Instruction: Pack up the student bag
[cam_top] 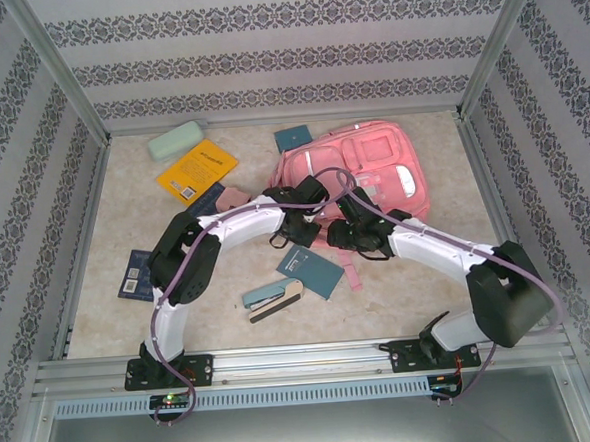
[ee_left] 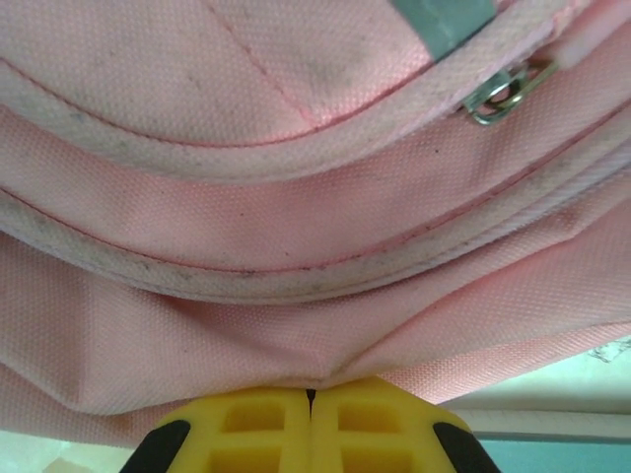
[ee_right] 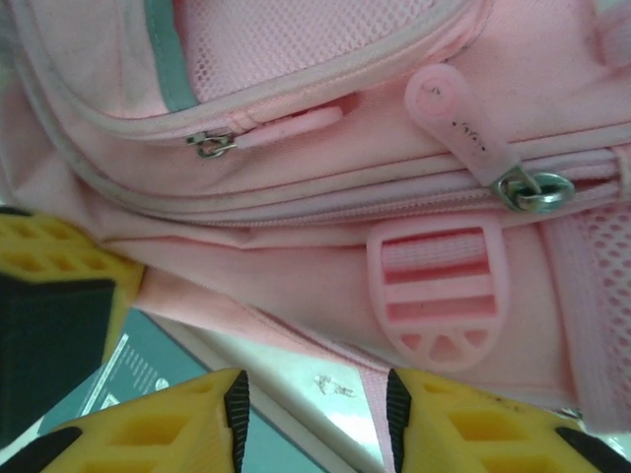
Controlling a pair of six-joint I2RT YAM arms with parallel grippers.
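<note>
The student bag, a big pink backpack, lies flat at the back right of the table. At the bag's near left edge, my left gripper is shut, its yellow fingertips pressed together on a pinched fold of the bag's fabric. A zip pull shows above the fold. My right gripper stands open just beside it at the bag's near edge. A pink strap buckle lies just beyond its right finger, and the teal notebook's edge, a strip of table and a pink strap show between the fingers. The left gripper's yellow finger shows at the left of the right wrist view.
A teal notebook and a stapler lie in front of the grippers. A yellow book, a green case, a small teal book, a small pink item and a dark booklet are spread to the left.
</note>
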